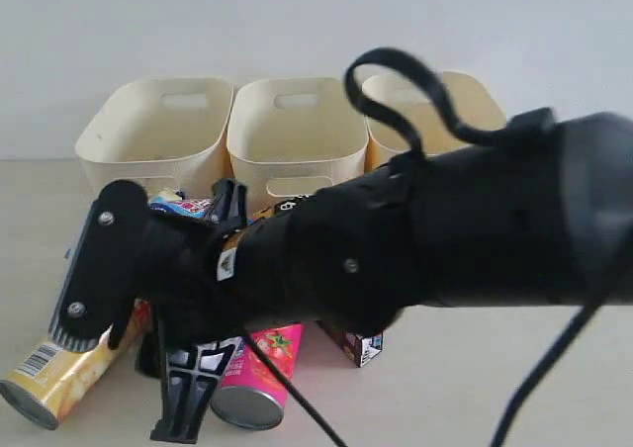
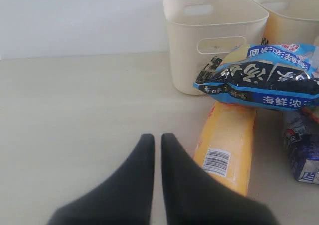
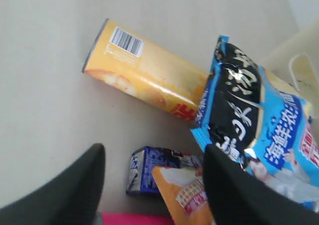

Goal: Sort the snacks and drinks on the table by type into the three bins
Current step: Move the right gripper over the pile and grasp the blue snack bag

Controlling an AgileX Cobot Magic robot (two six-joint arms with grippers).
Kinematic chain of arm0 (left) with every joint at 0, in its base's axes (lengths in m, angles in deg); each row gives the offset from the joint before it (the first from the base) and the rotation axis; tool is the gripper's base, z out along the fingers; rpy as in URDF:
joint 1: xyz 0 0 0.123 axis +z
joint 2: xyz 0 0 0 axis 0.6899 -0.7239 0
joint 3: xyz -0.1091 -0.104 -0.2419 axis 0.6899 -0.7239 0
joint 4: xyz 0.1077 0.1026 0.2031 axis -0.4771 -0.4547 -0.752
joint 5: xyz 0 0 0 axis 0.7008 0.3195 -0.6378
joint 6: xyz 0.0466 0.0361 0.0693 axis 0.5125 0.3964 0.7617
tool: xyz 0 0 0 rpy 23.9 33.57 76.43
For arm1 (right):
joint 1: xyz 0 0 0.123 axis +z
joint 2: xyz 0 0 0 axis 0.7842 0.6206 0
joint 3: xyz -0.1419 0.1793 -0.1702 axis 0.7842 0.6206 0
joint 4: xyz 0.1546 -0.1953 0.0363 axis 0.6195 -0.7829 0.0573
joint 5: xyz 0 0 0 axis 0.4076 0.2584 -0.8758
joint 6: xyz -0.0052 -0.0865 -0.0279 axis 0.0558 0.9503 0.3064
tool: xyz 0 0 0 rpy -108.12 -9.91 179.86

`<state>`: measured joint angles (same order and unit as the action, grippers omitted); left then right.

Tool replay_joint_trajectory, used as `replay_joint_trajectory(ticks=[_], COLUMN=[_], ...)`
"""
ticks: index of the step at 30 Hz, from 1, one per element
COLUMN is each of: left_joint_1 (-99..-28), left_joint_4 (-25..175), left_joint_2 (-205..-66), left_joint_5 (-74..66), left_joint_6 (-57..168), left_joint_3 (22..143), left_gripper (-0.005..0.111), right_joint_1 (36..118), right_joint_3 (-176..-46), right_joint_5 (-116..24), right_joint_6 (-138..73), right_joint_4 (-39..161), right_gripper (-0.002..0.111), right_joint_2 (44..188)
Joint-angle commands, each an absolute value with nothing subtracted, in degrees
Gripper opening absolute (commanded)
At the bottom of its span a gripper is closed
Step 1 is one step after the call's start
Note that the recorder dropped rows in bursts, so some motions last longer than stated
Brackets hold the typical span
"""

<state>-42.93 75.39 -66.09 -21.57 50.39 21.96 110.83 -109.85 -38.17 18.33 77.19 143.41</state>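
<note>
Presently, in the exterior view, the three bins [image 1: 297,165] stand in a row across the upper part of the frame. The left and middle ones show bare cream interiors. A cable partly masks the right one, so I cannot vouch for it. A black arm crosses the frame from the right and hides most of the pile. On the table [image 1: 435,398] the yellow chip tube [image 1: 59,373] lies at lower left, the pink-red chip tube [image 1: 262,368] at lower centre, and the dark purple carton [image 1: 358,346] just right of that.

Left wrist view: the left gripper [image 2: 155,145] is clenched on nothing, fingers together, beside the yellow chip tube. The blue bag [image 2: 264,75] rests across that tube's far end, close to the nearest bin.

Right wrist view: the right gripper [image 3: 154,153] is spread wide and empty above the pile. The blue and white carton [image 3: 142,170] and a corner of the orange bag [image 3: 184,197] lie between its fingers.

Assessment: the bags look light, soft and slick, so I would pinch a sealed edge rather than the puffed middle. The tubes are stiff and will roll, so I would grip across the body at mid-length. The cartons are likely heavier and crushable, so I would close gently on their flat sides.
</note>
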Motion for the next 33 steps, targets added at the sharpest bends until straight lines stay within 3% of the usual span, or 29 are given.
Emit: replay_joint_trajectory(ticks=[1,9,15,18,21,27,31,33], left_joint_1=[-42.72,-42.72,-42.72,-42.72,-42.72,-42.72,-42.72,-42.72], left_joint_4=[75.80,75.80,75.80,75.80,75.80,75.80,75.80,75.80], left_joint_2=[-65.87,-65.87,-65.87,-65.87,-65.87,-65.87,-65.87,-65.87], left_joint_5=[-20.86,-20.86,-20.86,-20.86,-20.86,-20.86,-20.86,-20.86], left_joint_6=[50.39,50.39,50.39,50.39,50.39,50.39,50.39,50.39], left_joint_3=[22.10,22.10,22.10,22.10,22.10,22.10,22.10,22.10], left_gripper=[0.004,0.004,0.004,0.004,0.004,0.004,0.004,0.004], right_joint_1=[111.28,111.03,109.23,108.13,108.14,108.14,108.26,109.37], right_joint_3=[-113.83,-117.81,-120.06,-120.75,-120.82,-120.82,-120.82,-120.82], right_joint_5=[-37.60,-37.38,-33.05,-31.95,-32.97,-39.33,-35.95,-31.48], right_joint_6=[18.55,13.39,3.46,-11.82,-32.68,-64.50,-60.01,-55.76], right_joint_4=[73.35,61.32,48.95,38.67,23.59,-1.58,-1.85,-0.89], right_gripper=[0.063,0.060,0.037,0.021,0.014,0.013,0.014,0.020], right_joint_2=[147.78,147.88,145.42,143.91,142.86,142.73,142.95,143.09])
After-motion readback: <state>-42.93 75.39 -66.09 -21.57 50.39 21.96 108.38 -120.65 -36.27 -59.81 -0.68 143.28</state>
